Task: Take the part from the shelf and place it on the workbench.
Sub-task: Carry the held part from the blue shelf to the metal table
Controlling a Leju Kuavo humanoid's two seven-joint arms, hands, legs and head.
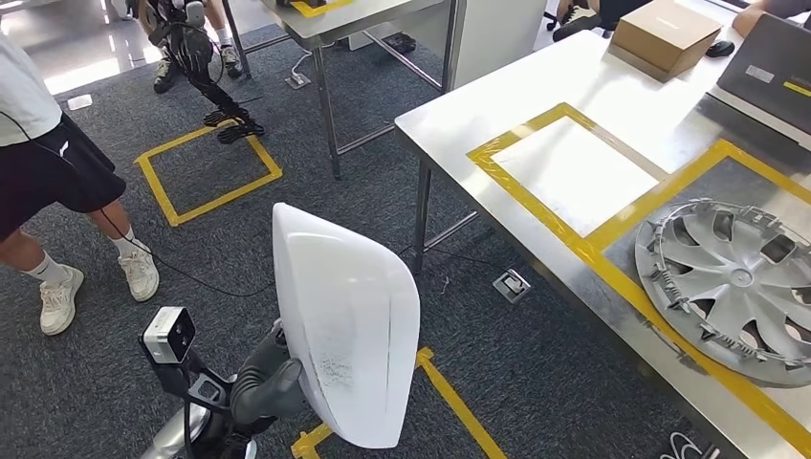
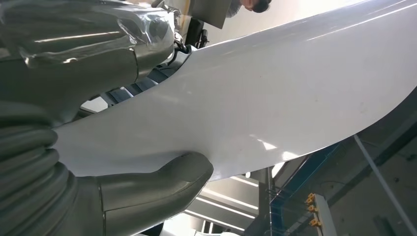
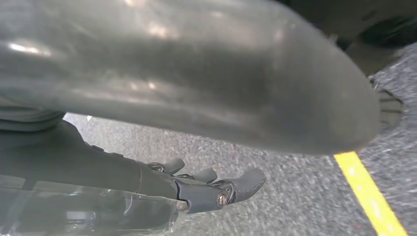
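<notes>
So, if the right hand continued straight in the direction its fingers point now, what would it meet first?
Probably the grey carpet floor. The right hand hangs with fingers apart above it, nothing between, though depth is hard to judge.

Glossy white plastic part (image 1: 349,330), brushed steel workbench (image 1: 536,91), rough grey carpet (image 1: 124,287).

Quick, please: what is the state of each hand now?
Left hand: holding the white part.
Right hand: holds nothing; open or closed cannot be told.
</notes>
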